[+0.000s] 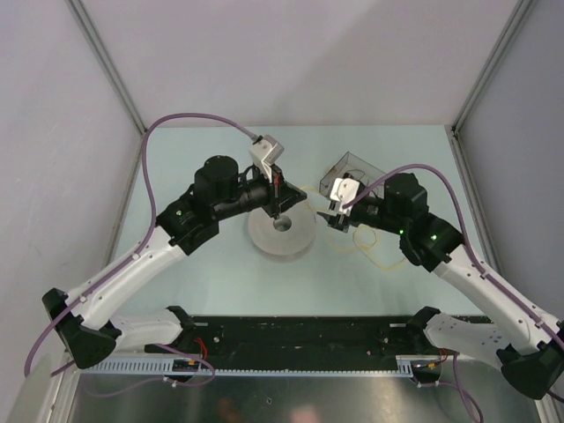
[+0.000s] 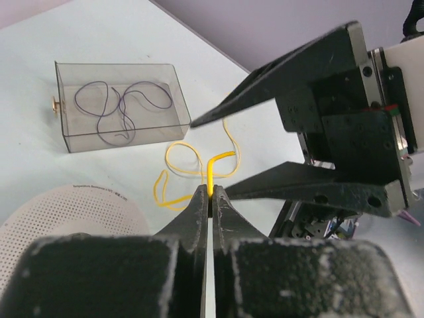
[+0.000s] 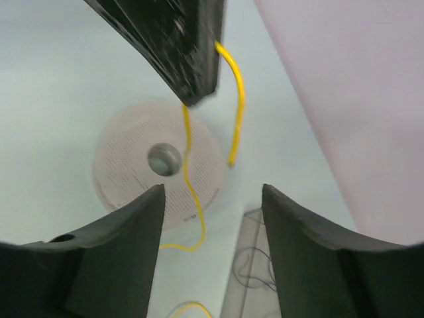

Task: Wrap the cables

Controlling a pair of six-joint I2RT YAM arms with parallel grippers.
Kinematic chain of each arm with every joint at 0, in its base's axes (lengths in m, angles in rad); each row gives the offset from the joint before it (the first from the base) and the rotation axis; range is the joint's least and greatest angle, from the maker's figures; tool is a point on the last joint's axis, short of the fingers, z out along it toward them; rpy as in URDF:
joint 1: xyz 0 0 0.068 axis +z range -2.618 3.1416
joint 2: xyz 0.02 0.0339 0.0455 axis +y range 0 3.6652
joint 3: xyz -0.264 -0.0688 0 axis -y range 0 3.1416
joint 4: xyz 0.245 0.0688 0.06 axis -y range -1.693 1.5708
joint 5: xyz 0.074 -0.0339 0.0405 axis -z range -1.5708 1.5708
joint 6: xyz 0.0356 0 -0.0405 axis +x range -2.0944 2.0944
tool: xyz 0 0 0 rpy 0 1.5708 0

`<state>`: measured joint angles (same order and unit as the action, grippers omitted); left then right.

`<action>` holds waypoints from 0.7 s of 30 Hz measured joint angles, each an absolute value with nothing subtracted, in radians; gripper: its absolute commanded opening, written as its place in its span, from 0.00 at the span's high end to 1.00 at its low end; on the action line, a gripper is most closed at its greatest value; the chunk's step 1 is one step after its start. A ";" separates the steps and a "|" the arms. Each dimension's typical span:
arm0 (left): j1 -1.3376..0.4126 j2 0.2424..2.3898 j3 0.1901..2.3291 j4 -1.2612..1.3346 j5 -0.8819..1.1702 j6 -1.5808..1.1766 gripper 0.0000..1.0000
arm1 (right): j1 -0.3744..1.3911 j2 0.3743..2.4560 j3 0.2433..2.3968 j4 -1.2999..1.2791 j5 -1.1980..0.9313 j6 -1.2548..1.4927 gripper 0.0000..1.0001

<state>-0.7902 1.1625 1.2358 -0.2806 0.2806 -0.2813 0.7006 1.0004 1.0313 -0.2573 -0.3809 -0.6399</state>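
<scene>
The yellow cable (image 2: 211,173) is up off the table (image 2: 99,33) at one spot, pinched in a tight fold, and the rest trails down in loose loops onto the surface between the white disc (image 2: 59,212) and the clear box (image 2: 165,86). The left gripper (image 2: 211,199) has it: both fingers are pressed together with the yellow bend poking out just past the tips, clenched right on the cable. From the right wrist view two strands hang from that pinch. One runs down across the face of the disc past its centre hole and curls at the bottom. The other arches out and drops beside the disc's edge.

The right gripper (image 3: 212,192) faces the left one at close range, its fingers spread wide apart with nothing between them, so it is released. The held cable hangs just beyond its tips, not touching either finger.

From overhead, both arms reach in toward the middle of the table, the left gripper over the disc and the right just beside it, with the clear box behind the right gripper. Inside that box lies a thin purple wire (image 2: 99,106) in slack curls. More yellow loops show on the table under the right arm.
</scene>
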 measured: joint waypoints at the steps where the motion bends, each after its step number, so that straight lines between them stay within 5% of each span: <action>1: -0.789 1.160 1.236 -0.273 0.277 -0.281 1.00 | 0.687 0.993 1.029 -0.263 -0.378 -0.640 0.28; 16: -0.789 1.168 1.236 -0.256 0.245 -0.343 1.00 | 0.855 0.934 1.005 -0.173 -0.165 -0.658 0.01; 21: -0.789 1.169 1.236 -0.255 0.247 -0.374 1.00 | 0.879 0.937 0.957 -0.065 -0.111 -0.695 0.23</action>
<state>-0.7887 1.1694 1.2358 -0.2554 0.2470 -0.3744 0.8791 0.9367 0.9573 -0.0650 -0.1112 -0.6949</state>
